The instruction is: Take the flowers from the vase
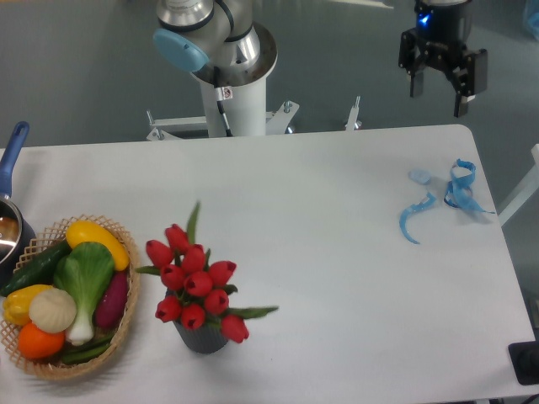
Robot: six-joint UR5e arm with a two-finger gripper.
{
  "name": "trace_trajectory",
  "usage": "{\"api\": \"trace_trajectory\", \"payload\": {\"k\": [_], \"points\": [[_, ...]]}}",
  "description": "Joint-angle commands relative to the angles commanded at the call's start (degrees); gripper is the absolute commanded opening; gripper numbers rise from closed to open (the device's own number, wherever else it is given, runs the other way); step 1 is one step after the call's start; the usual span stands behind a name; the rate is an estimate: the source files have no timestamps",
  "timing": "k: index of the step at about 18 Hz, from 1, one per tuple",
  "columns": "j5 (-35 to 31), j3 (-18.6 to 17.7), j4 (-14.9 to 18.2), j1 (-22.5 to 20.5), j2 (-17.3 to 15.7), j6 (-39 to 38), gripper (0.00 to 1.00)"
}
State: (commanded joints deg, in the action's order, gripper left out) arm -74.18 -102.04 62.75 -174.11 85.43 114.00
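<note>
The flowers point(195, 280) are a bunch of red tulip buds with green leaves. They stand upright in the vase point(201, 337), a small dark grey cylinder near the table's front left. My gripper point(439, 94) hangs high above the table's far right edge, far from the flowers. Its two dark fingers point(415, 86) stand apart and hold nothing.
A wicker basket point(125, 322) of colourful vegetables sits left of the vase. A pot with a blue handle point(10, 156) is at the left edge. A blue ribbon point(445, 198) lies at the right. The arm's white base point(229, 93) stands behind the table point(337, 278).
</note>
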Motion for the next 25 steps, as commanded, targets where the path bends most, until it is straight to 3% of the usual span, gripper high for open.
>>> {"api": "trace_trajectory", "payload": {"k": [5,9,12,18,22,25], "points": [[0.4,-0.3,0.2,0.2,-0.7,-5.2,1.0],[8.1,-2.1,-0.3,0.0,-0.5,-10.5,1.0],[8.8,-3.6,-0.4,0.3,-0.7,-16.1,1.0],[20.9,-4.3,-0.8,5.3,2.3,-31.1,1.0],[24.5,-8.3,-1.9,10.3,4.7,-32.1,1.0],[30.6,-10.5,-6.1,13.3,6.1,-32.3,1.0]]}}
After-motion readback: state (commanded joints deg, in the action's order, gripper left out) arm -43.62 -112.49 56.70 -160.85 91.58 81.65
